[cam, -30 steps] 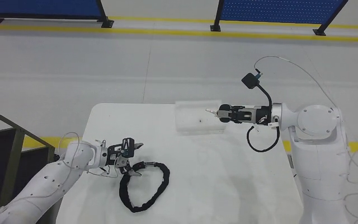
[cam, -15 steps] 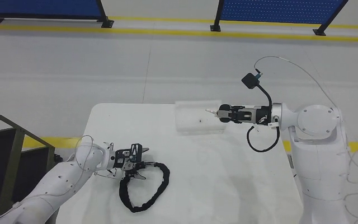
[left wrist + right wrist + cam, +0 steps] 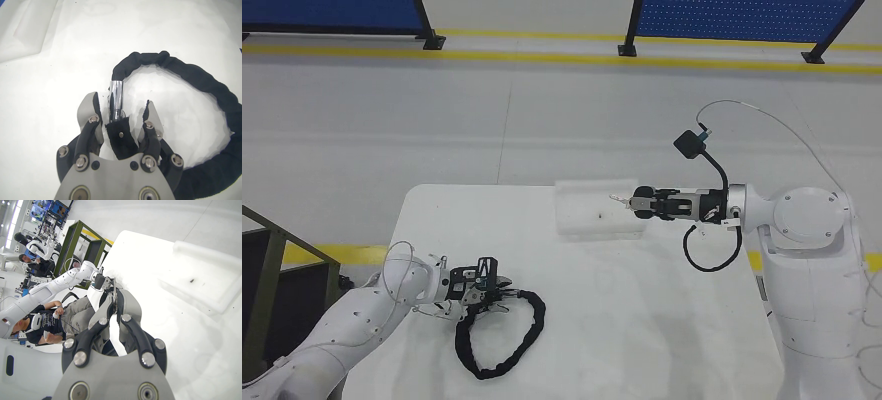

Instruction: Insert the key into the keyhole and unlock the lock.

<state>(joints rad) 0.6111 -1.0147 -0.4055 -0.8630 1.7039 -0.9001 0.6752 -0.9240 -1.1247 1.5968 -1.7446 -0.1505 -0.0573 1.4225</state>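
Lock (image 3: 534, 315) is a chain in a black cloth sleeve, curled in a loop on the near left part of the table (image 3: 662, 320). One end is a shiny chrome cylinder (image 3: 116, 94). The left gripper (image 3: 122, 108) is low at this end with its fingers spread, one on each side of the cylinder and not touching it. The right gripper (image 3: 627, 200) hangs over a white foam tray (image 3: 587, 222) at the far edge, with its fingers pressed together. I cannot tell if they pinch something.
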